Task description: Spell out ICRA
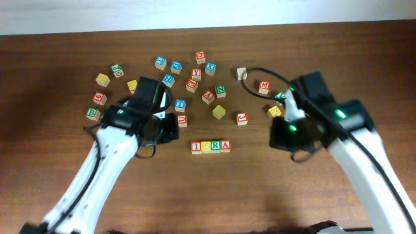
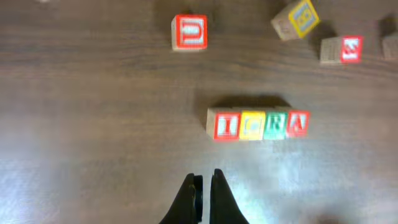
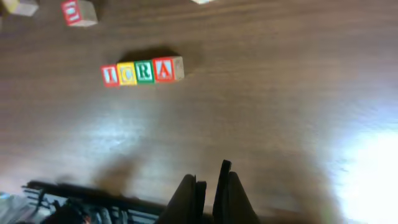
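Observation:
Four letter blocks stand touching in a row (image 1: 210, 146) at the table's middle: red I (image 1: 196, 147), yellow C (image 1: 206, 147), green R (image 1: 216, 146), red A (image 1: 225, 145). The row also shows in the left wrist view (image 2: 258, 124) and the right wrist view (image 3: 142, 71). My left gripper (image 2: 203, 186) is shut and empty, left of the row in the overhead view (image 1: 170, 127). My right gripper (image 3: 209, 183) is shut and empty, to the right of the row (image 1: 289, 136).
Several loose letter blocks lie scattered across the far half of the table, such as a red block (image 1: 181, 120), a yellow block (image 1: 219, 112), a red 3 block (image 1: 242, 118) and a red M block (image 1: 264, 86). The table's front edge is in the right wrist view (image 3: 93, 199).

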Tool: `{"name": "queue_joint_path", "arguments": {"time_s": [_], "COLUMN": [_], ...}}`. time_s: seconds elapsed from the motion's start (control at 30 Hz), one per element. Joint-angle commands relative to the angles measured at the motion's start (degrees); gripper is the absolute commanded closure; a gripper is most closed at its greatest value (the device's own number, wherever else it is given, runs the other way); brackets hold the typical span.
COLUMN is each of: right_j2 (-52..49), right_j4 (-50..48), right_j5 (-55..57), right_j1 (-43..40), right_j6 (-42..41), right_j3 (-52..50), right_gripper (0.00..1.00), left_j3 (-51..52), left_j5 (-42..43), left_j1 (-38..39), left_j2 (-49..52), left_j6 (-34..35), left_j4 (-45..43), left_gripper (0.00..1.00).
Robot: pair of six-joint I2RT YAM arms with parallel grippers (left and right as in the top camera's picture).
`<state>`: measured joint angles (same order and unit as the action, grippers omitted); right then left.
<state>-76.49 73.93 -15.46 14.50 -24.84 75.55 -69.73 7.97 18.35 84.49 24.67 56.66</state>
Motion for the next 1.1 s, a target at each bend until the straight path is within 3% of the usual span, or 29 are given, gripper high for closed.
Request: {"name": "queue_joint_path", "arguments": {"time_s": [0.0, 0.2, 0.23, 0.27, 0.3, 0.33, 0.37, 0.4, 1.07], "right_j2": [10.58, 27.89, 30.99, 32.57, 33.92, 34.21, 34.18, 34.05, 34.03], "right_j4": [4.33, 6.34, 5.86, 5.77, 5.84, 5.90, 6.03, 6.29, 6.27], "right_j5": [4.59, 5.44, 5.73, 5.88, 5.90, 5.88, 5.86, 5.86, 5.86], "right_j1": [0.20, 0.20, 0.20, 0.20, 0.20, 0.20, 0.20, 0.20, 0.20], "right_j6": [0.59, -3.52, -4.37, -4.37, -4.35, -4.35, -4.35, -4.35, -4.35], "right_j3": [0.50, -6.80, -8.50, -9.25, -9.79, -9.92, -9.92, -10.01, -10.01], "right_gripper": [0.96, 0.96, 0.96, 0.95, 0.85, 0.64, 0.40, 0.03, 0.02], "left_j3": [-0.55, -0.52, -0.52, -0.52, -0.52, -0.52, -0.52, -0.52, -0.52], "left_j5": [-0.98, -3.32, -3.32, -3.32, -3.32, -3.34, -3.34, -3.32, -3.30], "left_j1": [1.05, 3.26, 3.26, 3.26, 3.26, 3.26, 3.26, 3.26, 3.26], "left_j2": [-6.95, -9.40, -9.40, -9.40, -9.40, -9.40, -9.40, -9.40, -9.40], "left_j6": [0.11, 0.11, 0.11, 0.11, 0.11, 0.09, 0.09, 0.11, 0.09], "left_j4": [3.67, 7.72, 7.67, 7.67, 7.69, 7.67, 7.69, 7.67, 7.69], "left_gripper": [1.00, 0.97, 0.85, 0.47, 0.14, 0.01, 0.01, 0.01, 0.01]}}
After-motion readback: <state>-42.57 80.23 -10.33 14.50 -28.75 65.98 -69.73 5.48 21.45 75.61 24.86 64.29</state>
